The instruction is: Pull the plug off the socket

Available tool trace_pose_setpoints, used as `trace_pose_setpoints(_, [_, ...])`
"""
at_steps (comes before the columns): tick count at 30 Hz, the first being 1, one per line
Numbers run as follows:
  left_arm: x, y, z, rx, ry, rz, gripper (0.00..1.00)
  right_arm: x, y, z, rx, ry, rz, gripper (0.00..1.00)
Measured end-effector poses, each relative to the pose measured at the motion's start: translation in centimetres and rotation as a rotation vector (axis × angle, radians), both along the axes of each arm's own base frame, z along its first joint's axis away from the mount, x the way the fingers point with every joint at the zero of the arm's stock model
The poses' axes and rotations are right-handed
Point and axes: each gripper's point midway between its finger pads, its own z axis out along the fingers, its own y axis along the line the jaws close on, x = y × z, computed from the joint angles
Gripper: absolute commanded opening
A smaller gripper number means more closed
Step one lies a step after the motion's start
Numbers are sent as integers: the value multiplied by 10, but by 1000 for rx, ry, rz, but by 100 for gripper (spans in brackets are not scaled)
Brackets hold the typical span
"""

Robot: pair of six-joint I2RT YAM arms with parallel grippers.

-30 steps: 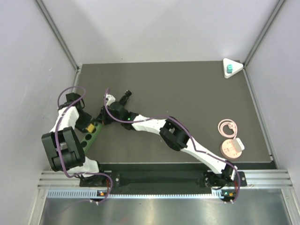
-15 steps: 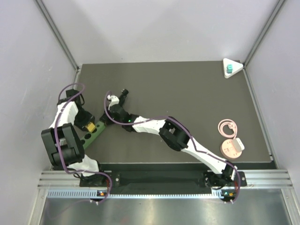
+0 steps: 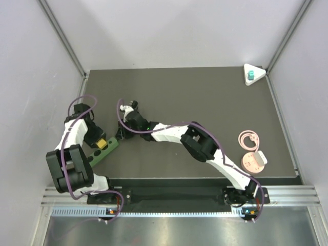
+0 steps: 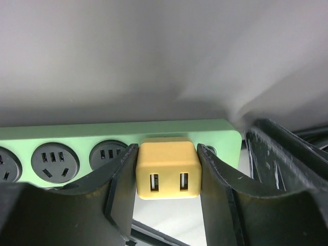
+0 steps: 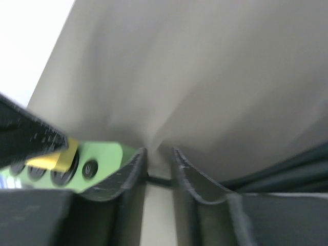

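Plug (image 3: 250, 76), teal, sits upright in the white triangular socket (image 3: 259, 72) at the far right corner of the table (image 3: 205, 97), well apart from both arms. At the near left, the left gripper (image 4: 167, 154) is clamped on a yellow USB adapter (image 4: 167, 171) plugged into a green power strip (image 4: 77, 136); the right gripper (image 5: 159, 154), beside the strip's end, has its fingers slightly apart

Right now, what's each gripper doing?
Left gripper: closed on the small yellow plastic cube sitting in the green plastic power strip.
Right gripper: slightly open, holding nothing.
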Motion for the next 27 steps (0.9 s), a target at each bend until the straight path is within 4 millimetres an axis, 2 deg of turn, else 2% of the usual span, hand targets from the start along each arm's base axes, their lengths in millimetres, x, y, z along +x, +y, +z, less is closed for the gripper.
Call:
trace_pose_setpoints(5, [-3,-5,-4,-17,-13,-19,0,-10,-16,11,-17,52,59,49])
trace_pose_setpoints(11, [0,-1,1,13,-81,-10,0,-5,-42,30,-45,108,95,72])
trace_pose_setpoints(16, [5,3,7,39,-123,2,0,-14,-56,33,-46,146,125,74])
trace_pose_setpoints(20, [4,3,10,43,-138,5,0,-33,-62,26,-60,187,148,76])
trace_pose_setpoints(23, [5,3,12,43,-145,4,0,-49,-57,23,-47,212,175,79])
trace_pose_setpoints(27, [5,2,13,37,-151,3,0,-60,-43,35,22,234,198,83])
